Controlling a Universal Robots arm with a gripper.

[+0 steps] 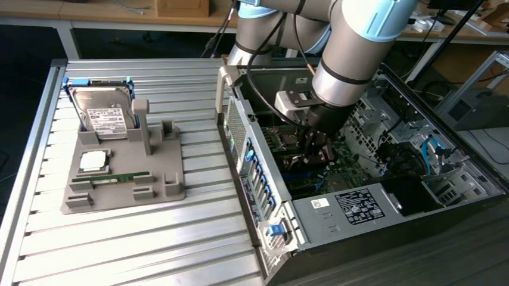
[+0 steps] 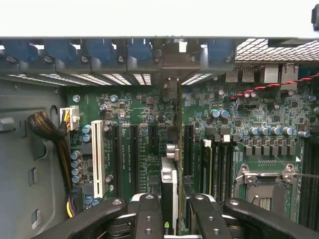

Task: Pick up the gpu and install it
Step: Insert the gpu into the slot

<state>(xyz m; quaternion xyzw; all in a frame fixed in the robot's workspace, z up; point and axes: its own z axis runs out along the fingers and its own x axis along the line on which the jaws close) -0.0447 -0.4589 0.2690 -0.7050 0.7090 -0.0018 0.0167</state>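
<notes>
GPU card (image 2: 169, 199) stands on edge between the claw's (image 2: 172, 211) two black fingers (image 2: 149, 214), which are clamped partway closed on its upper edge, one finger on each face of the card. Seen from the wrist, the card runs away from the claw toward the row of blue slot clips (image 2: 99, 52) at the case's rear wall, hanging over the green motherboard (image 2: 144, 124) in line with the dark expansion slots (image 2: 134, 154); whether its lower edge is seated in a slot I cannot tell. From the exterior view, the arm (image 1: 354, 53) reaches down into the open computer case (image 1: 334, 208), the claw low over the board. Well apart, toward the exterior view's left, a grey parts holder (image 1: 127, 179) on the slatted table (image 1: 119, 250) carries a hard drive (image 1: 104, 113), a processor (image 1: 94, 159) and a RAM stick (image 1: 111, 177)
</notes>
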